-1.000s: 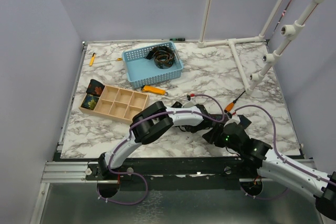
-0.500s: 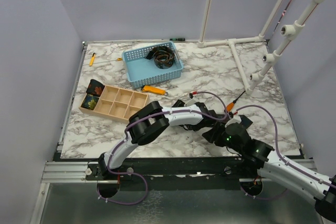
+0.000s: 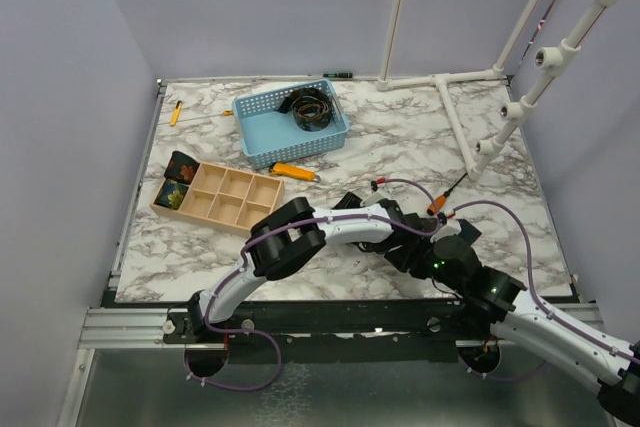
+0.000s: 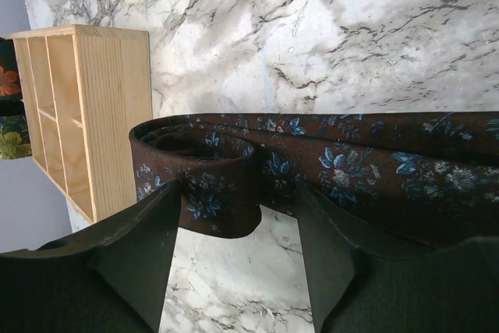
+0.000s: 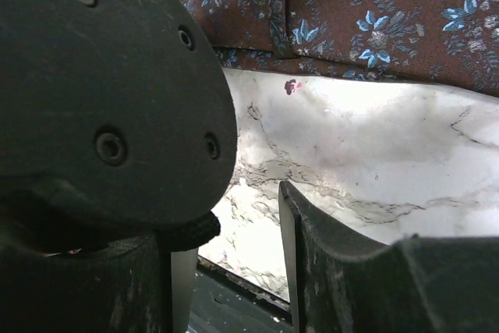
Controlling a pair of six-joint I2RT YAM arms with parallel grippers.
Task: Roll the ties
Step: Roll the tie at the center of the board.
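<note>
A brown tie (image 4: 343,165) with small blue flowers lies as a long strip on the marble table. Its left end (image 4: 195,193) is folded over into a loose loop. My left gripper (image 4: 238,220) is open, and the folded end lies between its fingertips (image 4: 152,232) without being pinched. My right gripper (image 5: 226,232) is open and empty just short of the same tie (image 5: 374,33). The left arm's black body (image 5: 101,91) blocks the left of that view. From above, both arms (image 3: 360,222) meet near the front middle and hide the tie.
A blue basket (image 3: 262,107) at the back holds coiled ties (image 3: 312,107). A wooden organizer (image 3: 225,199) has rolled ties (image 3: 176,179) in its left cells and also shows in the left wrist view (image 4: 101,115). An orange tool (image 3: 293,171) lies between them. A white pipe rack (image 3: 470,97) stands at the right.
The left arm's wrist has slid a little to the right. The right arm has shifted slightly with it.
</note>
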